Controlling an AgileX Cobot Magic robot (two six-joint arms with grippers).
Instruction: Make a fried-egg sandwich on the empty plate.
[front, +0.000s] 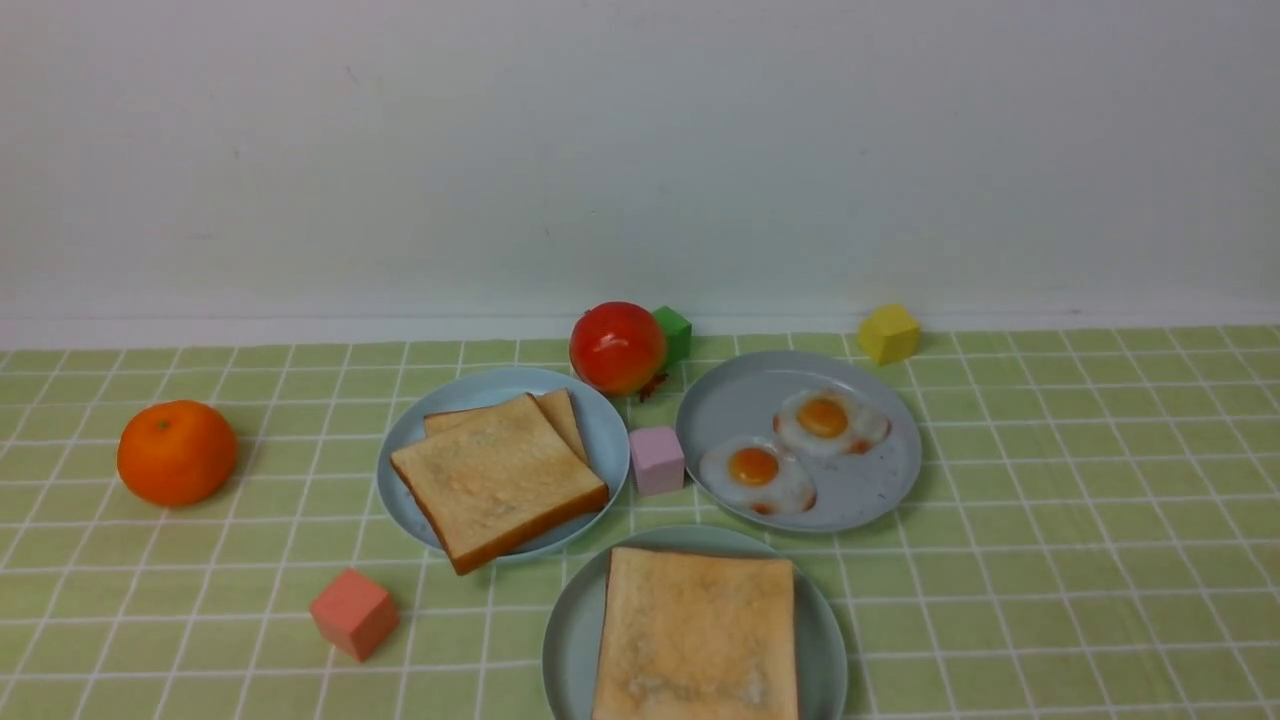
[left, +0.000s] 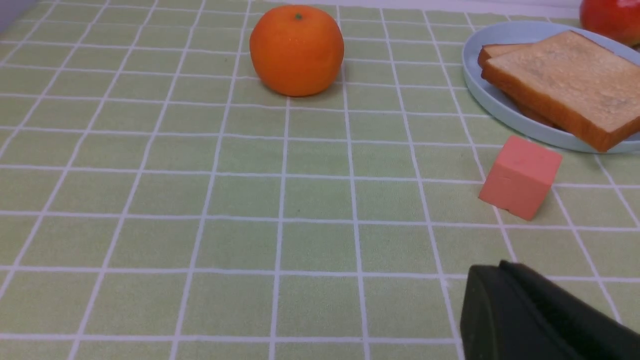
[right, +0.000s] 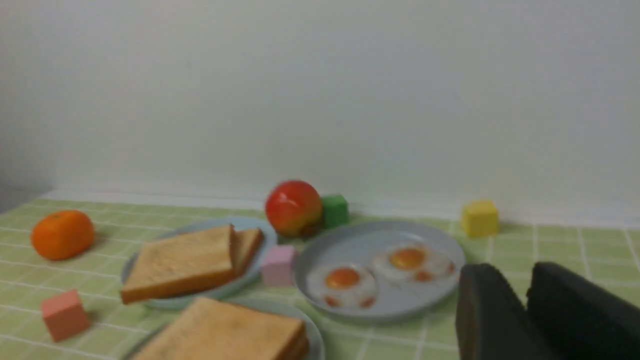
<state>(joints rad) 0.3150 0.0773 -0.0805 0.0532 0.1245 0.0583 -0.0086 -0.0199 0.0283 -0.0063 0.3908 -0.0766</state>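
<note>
The empty plate (front: 570, 620), pale mint-green, sits at the near middle with one toast slice (front: 697, 635) lying flat on it and nothing on top. Two more toast slices (front: 497, 480) overlap on the light-blue plate (front: 600, 420). Two fried eggs (front: 757, 472) (front: 828, 420) lie on the grey plate (front: 740, 400). Neither arm shows in the front view. My left gripper (left: 492, 272) is shut and holds nothing, hovering low over the cloth near the salmon cube (left: 520, 177). My right gripper (right: 517, 270) is open and holds nothing, off to the right of the egg plate (right: 350, 245).
An orange (front: 177, 452) stands at the left. A red fruit (front: 617, 347) and a green cube (front: 673, 333) stand behind the plates, with a yellow cube (front: 888, 333) at the back right. A pink cube (front: 657, 460) sits between the blue and grey plates.
</note>
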